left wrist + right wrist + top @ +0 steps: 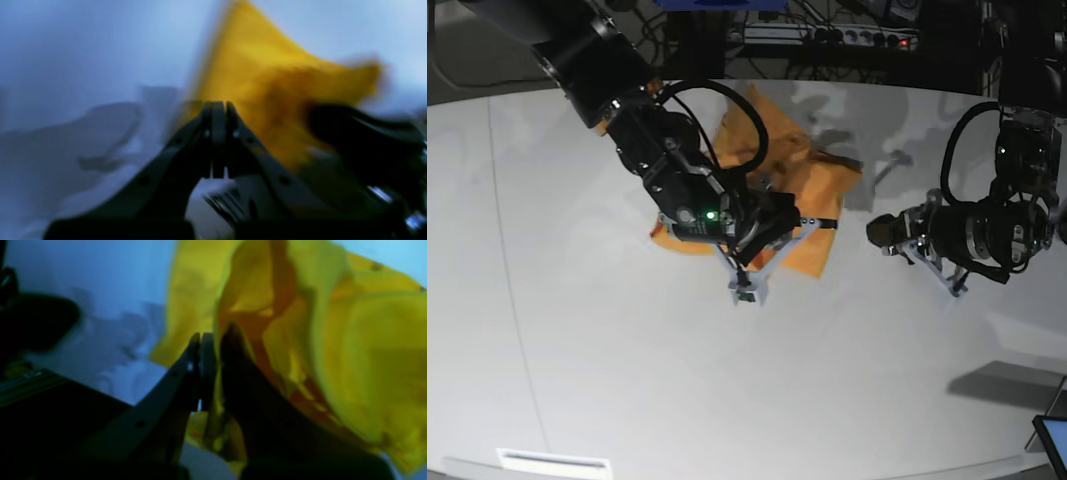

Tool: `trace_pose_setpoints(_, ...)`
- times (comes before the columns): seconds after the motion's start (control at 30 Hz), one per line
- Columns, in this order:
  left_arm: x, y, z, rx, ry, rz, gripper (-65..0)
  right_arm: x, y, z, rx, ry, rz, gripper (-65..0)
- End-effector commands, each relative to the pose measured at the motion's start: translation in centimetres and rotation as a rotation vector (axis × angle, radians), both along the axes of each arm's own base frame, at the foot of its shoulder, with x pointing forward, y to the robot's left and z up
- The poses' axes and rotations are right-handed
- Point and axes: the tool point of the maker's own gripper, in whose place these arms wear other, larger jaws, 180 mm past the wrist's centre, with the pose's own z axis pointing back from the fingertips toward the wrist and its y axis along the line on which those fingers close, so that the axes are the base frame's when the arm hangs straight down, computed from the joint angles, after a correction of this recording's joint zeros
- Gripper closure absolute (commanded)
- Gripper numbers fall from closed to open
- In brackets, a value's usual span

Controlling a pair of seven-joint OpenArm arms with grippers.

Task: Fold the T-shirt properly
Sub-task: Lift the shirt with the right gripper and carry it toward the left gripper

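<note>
The orange-yellow T-shirt (827, 185) lies crumpled on the white table (627, 380), partly hidden under the right arm. In the right wrist view my right gripper (213, 336) is shut with a fold of the T-shirt (367, 340) pinched between its fingers, and more cloth drapes over one finger. In the base view the right gripper (817, 224) sits at the shirt's front right part. My left gripper (874, 233) hovers just right of the shirt, apart from it. In the blurred left wrist view the left gripper (218, 105) is shut on nothing, with the T-shirt (267, 66) beyond it.
A power strip (827, 38) and cables run along the table's far edge. A screen corner (1052, 440) shows at the bottom right, and a white label (552, 462) lies at the front left edge. The right arm's dark body (360, 140) fills the left wrist view's right side.
</note>
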Motion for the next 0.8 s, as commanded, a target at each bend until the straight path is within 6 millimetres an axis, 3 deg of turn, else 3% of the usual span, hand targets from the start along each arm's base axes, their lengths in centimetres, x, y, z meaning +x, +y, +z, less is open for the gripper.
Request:
trace_pose_setpoints(0.0, 1.2, 1.8, 1.6, 0.035, -0.051, 0.033, 0.0, 0.9, 0.5, 1.5, 0.023, -0.043, 0.005, -0.1)
trace_pose_setpoints(0.23, 2.2, 3.7, 3.0, 0.024, -0.093, 0.103, 0.0, 0.7, 1.1, 1.7, 0.032, -0.039, 0.018, -0.1)
trace_pose_setpoints(0.47, 2.6, 4.1, 3.4, 0.025, -0.106, 0.118, 0.0, -0.1, 2.0, 1.6, 0.03, -0.04, 0.051, -0.1)
trace_pose_setpoints(0.67, 3.4, 6.5, 5.3, 0.018, -0.168, 0.199, 0.0, -0.2, 2.1, 1.6, 0.03, -0.038, 0.055, -0.1)
trace_pose_setpoints(0.77, 3.5, 7.1, 5.6, 0.033, -0.174, 0.205, 0.0, -1.2, 3.0, 1.4, 0.018, -0.043, 0.101, -0.1)
